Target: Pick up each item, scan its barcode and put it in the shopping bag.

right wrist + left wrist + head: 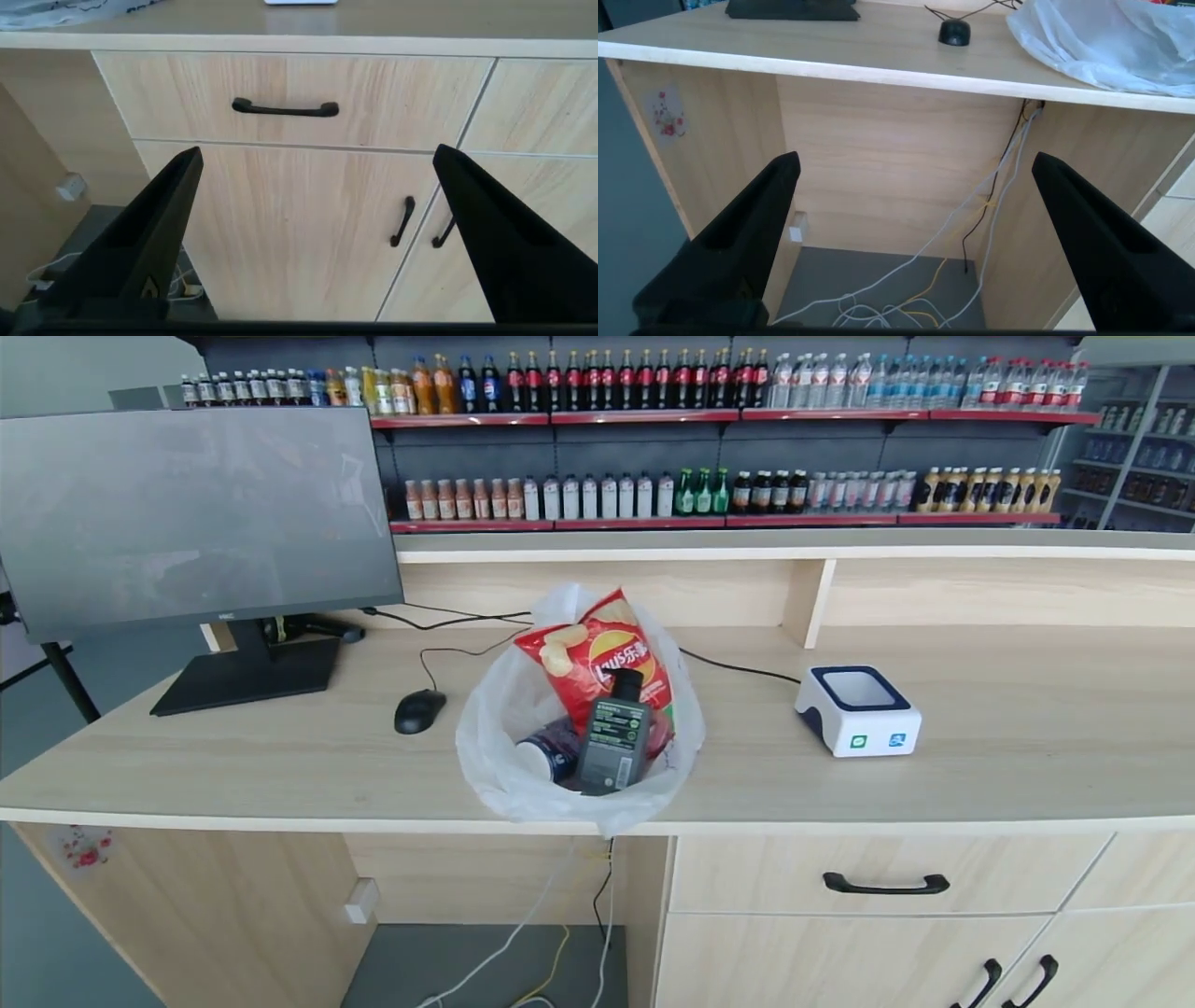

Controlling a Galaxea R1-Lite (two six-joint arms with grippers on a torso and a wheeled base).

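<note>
**Open jaws hang low; bagging looks done**

Left gripper (915,163) and right gripper (316,154) hang just above the level of the pale woodgrain tabletop (1027,709), jaws wide apart, empty. Crinkly red chips bag (597,653), rigid dark bottle (611,747) and a round container (546,753) sit in the thin translucent shopping bag (490,756), near the boxy white scanner (857,711). Likely all scanned; any next move needs a fresh item.

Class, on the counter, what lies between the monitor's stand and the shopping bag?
A black computer mouse sits between the monitor stand and the shopping bag, seen in the head view.
</note>
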